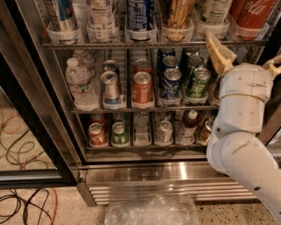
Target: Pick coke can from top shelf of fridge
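Observation:
The coke can (252,13), red with white script, stands in a clear holder at the far right of the top shelf (131,45) of the fridge (26,88); its top is cut off by the frame edge. My gripper (246,50) is just below the shelf's right end, under the coke can. It is open, one tan finger (219,52) pointing up at the shelf wire and the other (274,66) at the right edge. Nothing is between them. My white arm (241,132) covers the right ends of the lower racks.
Other large cans fill the top shelf's holders to the left. The middle rack holds water bottles (81,85), an orange-red can (142,88) and green and blue cans. Small cans and bottles sit on the lower rack. Cables (26,206) and a clear plastic bag (151,211) lie on the floor.

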### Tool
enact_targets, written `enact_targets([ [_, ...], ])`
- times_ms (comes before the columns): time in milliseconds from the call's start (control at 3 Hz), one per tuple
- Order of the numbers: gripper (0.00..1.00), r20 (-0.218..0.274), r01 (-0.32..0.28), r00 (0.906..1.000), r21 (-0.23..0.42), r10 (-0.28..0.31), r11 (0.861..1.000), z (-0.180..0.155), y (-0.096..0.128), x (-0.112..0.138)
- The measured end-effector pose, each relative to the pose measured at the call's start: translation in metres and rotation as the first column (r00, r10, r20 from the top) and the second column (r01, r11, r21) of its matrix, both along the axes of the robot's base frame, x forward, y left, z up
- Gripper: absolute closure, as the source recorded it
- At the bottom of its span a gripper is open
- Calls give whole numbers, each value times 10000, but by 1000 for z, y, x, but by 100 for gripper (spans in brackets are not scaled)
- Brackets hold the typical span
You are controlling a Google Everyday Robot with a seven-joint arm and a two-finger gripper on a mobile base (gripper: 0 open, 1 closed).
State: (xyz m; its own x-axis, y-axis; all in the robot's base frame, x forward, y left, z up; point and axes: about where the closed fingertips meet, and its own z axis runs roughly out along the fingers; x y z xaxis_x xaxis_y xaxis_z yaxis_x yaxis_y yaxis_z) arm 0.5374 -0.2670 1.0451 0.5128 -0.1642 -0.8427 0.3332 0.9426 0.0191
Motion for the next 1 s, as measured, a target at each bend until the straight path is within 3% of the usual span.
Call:
enact_targets([
  [667,0,620,-147,9979,-283,164,9995,25,12,8],
  [1000,0,861,146,9962,-448,-107,9989,39,3,15],
])
